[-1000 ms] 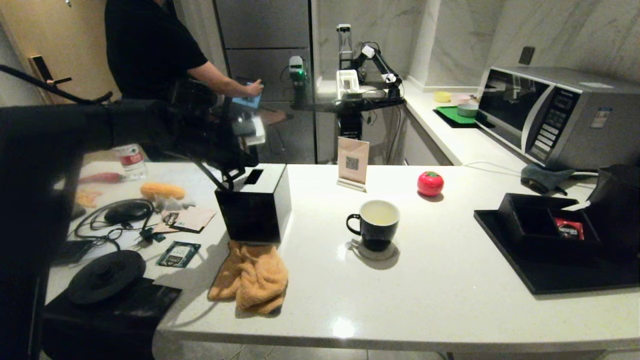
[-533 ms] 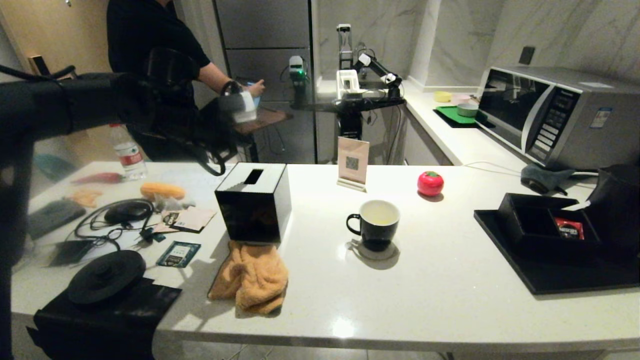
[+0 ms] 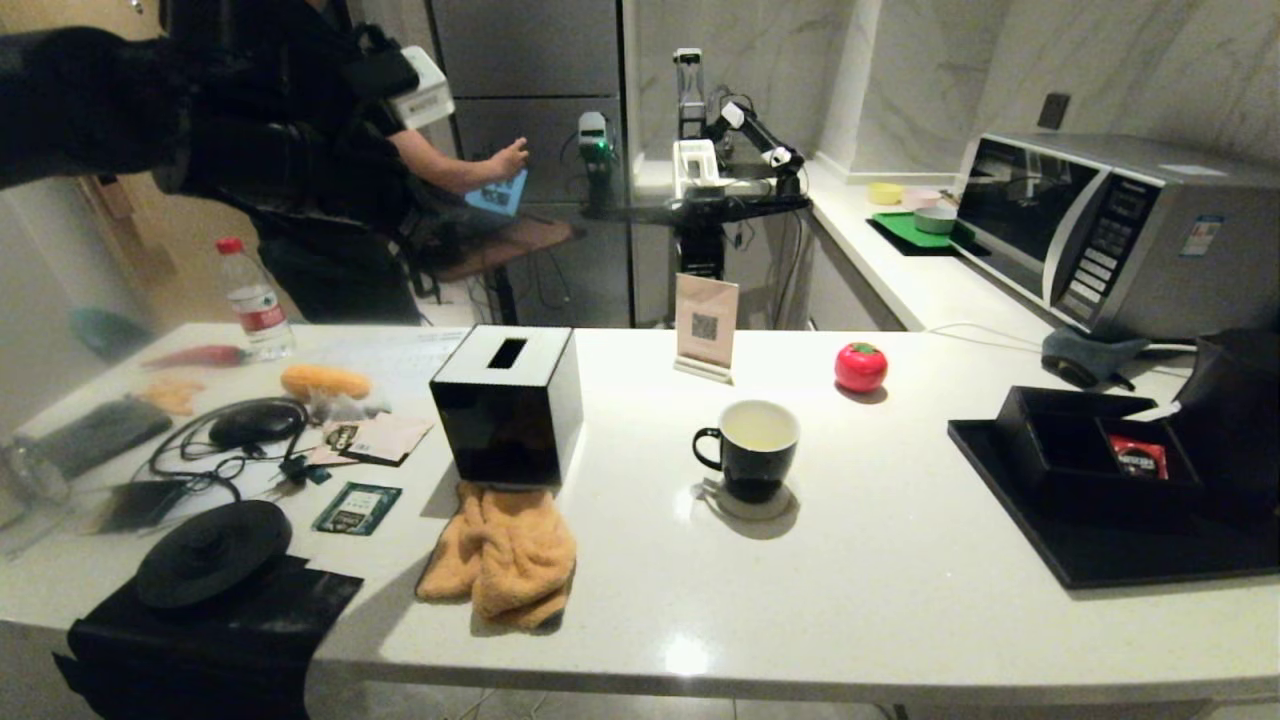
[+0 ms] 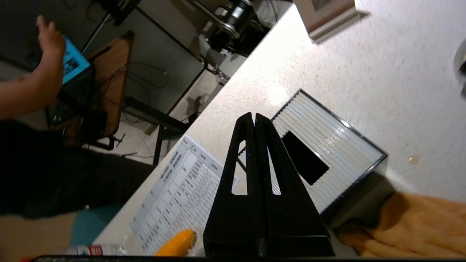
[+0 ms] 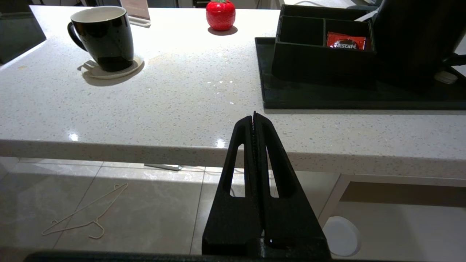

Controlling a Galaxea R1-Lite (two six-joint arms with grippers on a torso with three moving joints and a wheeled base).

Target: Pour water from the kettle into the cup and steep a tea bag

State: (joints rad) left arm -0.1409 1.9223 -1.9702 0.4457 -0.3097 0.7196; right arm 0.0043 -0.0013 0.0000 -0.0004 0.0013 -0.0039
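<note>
— Head view first: what sits left of the cup [image 3: 747, 449]?
— High up, the left arm, its gripper [image 4: 253, 117] pressed closed and empty above the tissue box [image 3: 508, 402]; an orange cloth [image 3: 503, 553] lies beside that box.
— And right of the cup?
— The black tray [image 3: 1075, 555], the kettle [image 3: 1238, 420] at its far end. The right gripper [image 5: 253, 117], pinched closed on nothing, hangs higher than the counter top, just off its front edge [image 5: 109, 147].

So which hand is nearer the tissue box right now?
Left. The left hand hangs shut above the tissue box, at the counter's far left. The right hand is shut, higher than the counter top and just off its front edge, nearer the cup.
</note>
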